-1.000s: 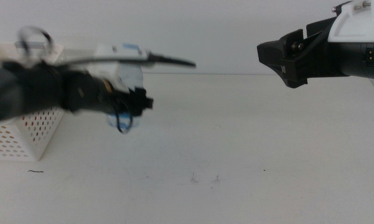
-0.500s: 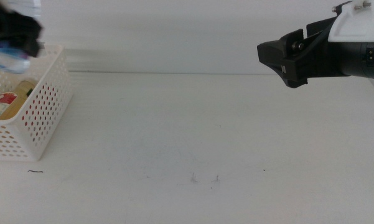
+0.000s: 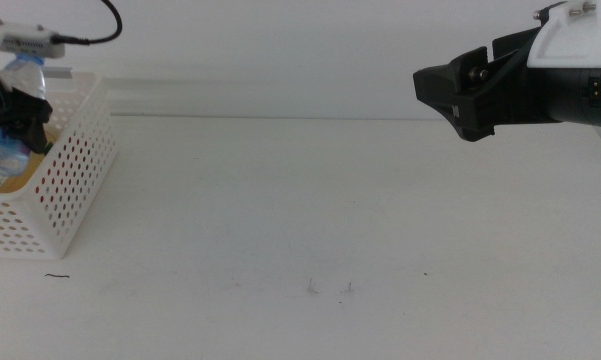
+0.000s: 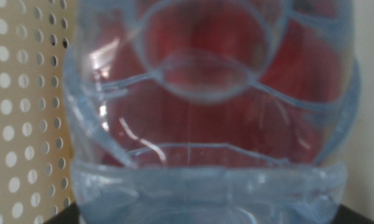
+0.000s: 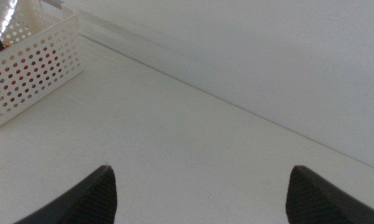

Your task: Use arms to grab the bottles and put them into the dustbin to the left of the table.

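My left gripper [image 3: 18, 103] hangs over the white perforated dustbin [image 3: 68, 190] at the table's left edge. It is shut on the clear water bottle [image 3: 0, 140], whose blue label sits low inside the bin. In the left wrist view the clear water bottle [image 4: 211, 130] fills the picture, with red showing through it and the dustbin wall [image 4: 18, 124] beside it. A yellow-liquid bottle [image 3: 22, 176] lies in the bin. My right gripper [image 3: 446, 96] waits high at the right, open and holding nothing, as the right wrist view [image 5: 200, 174] shows.
The white table [image 3: 310, 210] carries only a few small dark marks near its front. In the right wrist view the dustbin [image 5: 36, 73] stands far off across the table. A pale wall runs behind the table's far edge.
My left arm has swung left from above the table, carrying the water bottle, and now holds it down inside the dustbin. The right arm has not moved.
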Controlling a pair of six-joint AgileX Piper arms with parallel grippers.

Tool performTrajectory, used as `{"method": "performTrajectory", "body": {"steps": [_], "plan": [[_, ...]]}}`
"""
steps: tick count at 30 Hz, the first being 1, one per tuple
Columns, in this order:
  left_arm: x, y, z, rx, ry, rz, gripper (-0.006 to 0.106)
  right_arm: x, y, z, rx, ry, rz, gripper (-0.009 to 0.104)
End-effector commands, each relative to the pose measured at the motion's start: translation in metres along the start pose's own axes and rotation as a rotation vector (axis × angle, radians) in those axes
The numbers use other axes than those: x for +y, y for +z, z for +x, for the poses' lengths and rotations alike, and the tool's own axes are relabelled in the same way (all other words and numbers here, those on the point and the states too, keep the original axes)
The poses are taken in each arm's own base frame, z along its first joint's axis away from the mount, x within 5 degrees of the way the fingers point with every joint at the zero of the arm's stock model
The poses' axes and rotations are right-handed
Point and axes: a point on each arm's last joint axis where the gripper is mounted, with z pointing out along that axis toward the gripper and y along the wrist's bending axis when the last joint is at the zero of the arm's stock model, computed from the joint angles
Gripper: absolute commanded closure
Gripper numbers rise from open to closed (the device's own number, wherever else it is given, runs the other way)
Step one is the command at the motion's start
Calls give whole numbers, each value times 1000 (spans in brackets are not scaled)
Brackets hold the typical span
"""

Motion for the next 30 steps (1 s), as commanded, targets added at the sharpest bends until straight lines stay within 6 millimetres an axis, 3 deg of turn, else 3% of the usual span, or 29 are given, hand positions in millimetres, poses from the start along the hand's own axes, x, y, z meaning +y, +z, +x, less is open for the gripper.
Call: {"method": "performTrajectory", "body": {"steps": [1, 6, 13, 19, 26, 30], "plan": [[6, 0, -4, -31, 7, -35, 62, 0, -3, -3, -19, -9, -2, 4], [9, 4, -3, -9, 25, -65, 7, 0, -3, -3, -19, -9, -2, 4], [-2, -15, -1, -6, -50, -37, 7, 0, -3, -3, -19, -9, -2, 4], [-43, -56, 5, -84, -47, -38, 7, 0, -3, -3, -19, -9, -2, 4], [-97, -114, 44, -321, -45, 1, 7, 0, -3, -3, -19, -9, -2, 4], [-114, -146, 66, -425, 10, 26, 7, 0, -3, -3, -19, -9, -2, 4]]}}
